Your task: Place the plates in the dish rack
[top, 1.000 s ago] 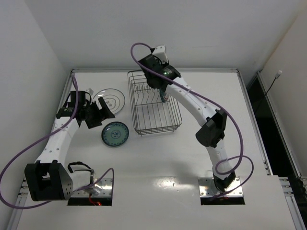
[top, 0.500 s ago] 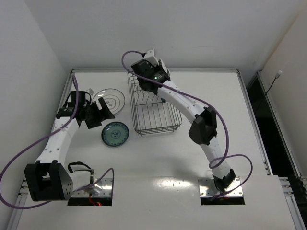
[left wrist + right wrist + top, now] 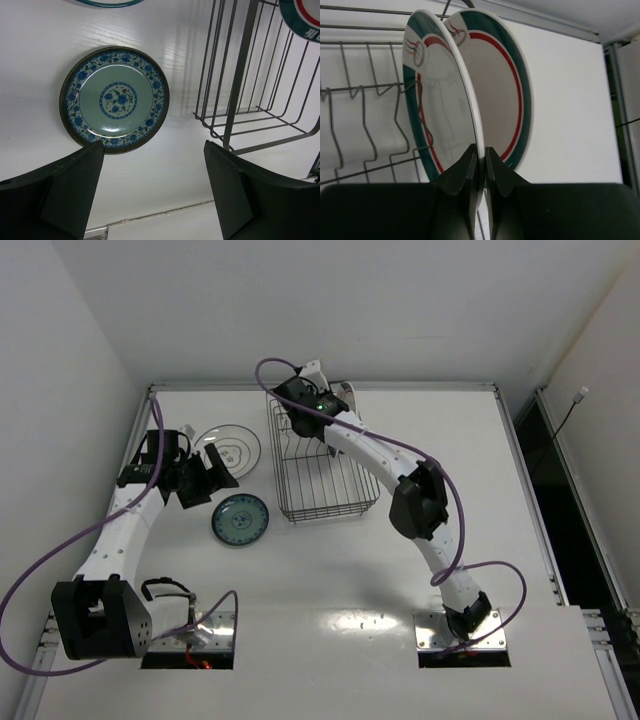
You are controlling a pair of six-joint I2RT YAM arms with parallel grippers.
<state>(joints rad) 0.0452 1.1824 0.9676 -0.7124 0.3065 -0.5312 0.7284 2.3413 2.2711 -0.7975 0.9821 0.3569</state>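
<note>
Right arm (image 3: 372, 448) swung left over dish rack (image 3: 325, 490) — right jaws pinching upright green-rimmed, red-ringed plate (image 3: 440, 100); left jaws spread.

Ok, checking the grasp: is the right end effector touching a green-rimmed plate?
Touching. Right wrist view: right end effector clamps the nearer plate rim.

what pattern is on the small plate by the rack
The small plate has blue flowers on pale green and a dark rim; clearest in the left wrist view.
</note>
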